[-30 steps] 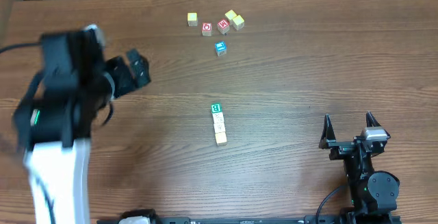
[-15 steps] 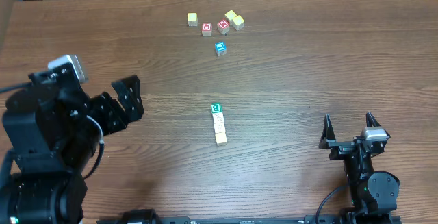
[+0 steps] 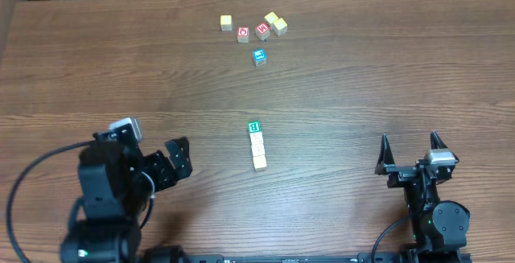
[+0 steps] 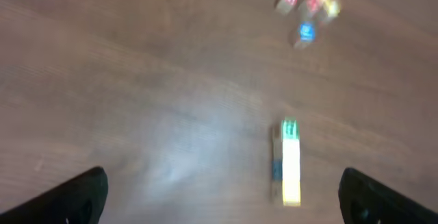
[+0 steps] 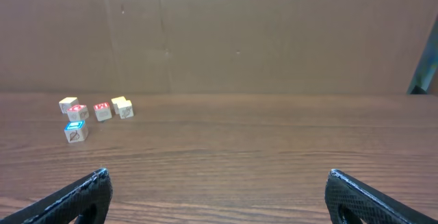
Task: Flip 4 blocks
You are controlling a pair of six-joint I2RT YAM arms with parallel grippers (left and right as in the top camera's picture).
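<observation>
Row of blocks (image 3: 257,145) lay mid-table, touching end to end, teal-faced one (image 3: 254,126) farthest from the arms; left gripper (image 3: 170,165) was well off to their left, jaws spread, empty; right gripper (image 3: 409,144) well off to their right, also gaping, empty; blue cube (image 3: 259,56) sat farther back

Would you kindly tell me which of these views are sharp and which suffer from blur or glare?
Overhead: sharp and evenly lit, the block row crisp with hardly any shadow. Left wrist: blurred throughout, that row smeared, with a pale patch of glare on the table. Right wrist: sharp, the far cubes clear, no glare.
</observation>
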